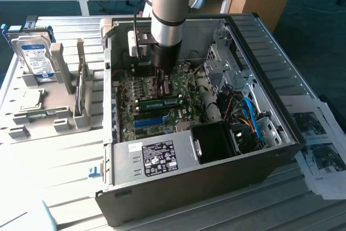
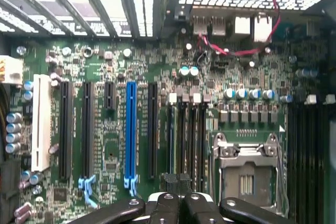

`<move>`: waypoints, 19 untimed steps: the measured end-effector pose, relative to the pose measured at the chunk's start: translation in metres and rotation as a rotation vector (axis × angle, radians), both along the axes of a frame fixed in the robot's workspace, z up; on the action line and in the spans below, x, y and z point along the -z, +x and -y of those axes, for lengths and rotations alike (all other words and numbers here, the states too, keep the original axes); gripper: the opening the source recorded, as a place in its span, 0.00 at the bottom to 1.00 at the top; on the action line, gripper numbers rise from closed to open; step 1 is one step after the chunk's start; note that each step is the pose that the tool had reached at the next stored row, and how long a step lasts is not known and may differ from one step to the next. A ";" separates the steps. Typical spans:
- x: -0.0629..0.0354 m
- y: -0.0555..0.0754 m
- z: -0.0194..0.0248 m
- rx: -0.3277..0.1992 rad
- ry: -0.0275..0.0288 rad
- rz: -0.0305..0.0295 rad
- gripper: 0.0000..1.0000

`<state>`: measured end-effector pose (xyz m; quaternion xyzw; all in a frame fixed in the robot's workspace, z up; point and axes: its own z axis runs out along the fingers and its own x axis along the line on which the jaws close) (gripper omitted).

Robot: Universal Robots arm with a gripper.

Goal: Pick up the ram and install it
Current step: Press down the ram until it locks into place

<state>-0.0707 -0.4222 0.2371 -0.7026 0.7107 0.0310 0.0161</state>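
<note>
The arm reaches down into the open computer case [image 1: 259,52], with the end effector [image 1: 160,77] low over the motherboard [image 1: 146,98] near its middle. The end effector's fingers [image 2: 169,203] are pressed together at their narrowest, with nothing visibly between them. The ram [image 1: 160,103], a long green stick, lies lengthways in the motherboard, just beside the end effector and on the side nearer the case's labelled power-supply box [image 1: 157,155]. In the wrist view, a blue slot [image 2: 130,129] stands among long black slots [image 2: 65,129] on the motherboard. Outside the case, on the counter [image 1: 59,160], a hard drive [image 1: 35,58] stands in a grey holder [image 1: 65,117].
</note>
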 end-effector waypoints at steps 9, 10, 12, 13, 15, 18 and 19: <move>0.0000 -0.006 0.0000 0.000 0.0000 0.0000 0.10; 0.0000 -0.007 0.0001 0.000 0.0000 -0.0001 0.10; 0.0000 -0.009 0.0000 0.000 0.0002 0.0001 0.10; 0.0000 -0.010 0.0000 0.000 0.0002 0.0000 0.10; 0.0000 -0.010 0.0000 0.000 0.0002 0.0000 0.10; 0.0002 -0.010 0.0001 0.000 0.0001 -0.0001 0.10; 0.0005 -0.010 0.0001 0.000 0.0002 0.0000 0.10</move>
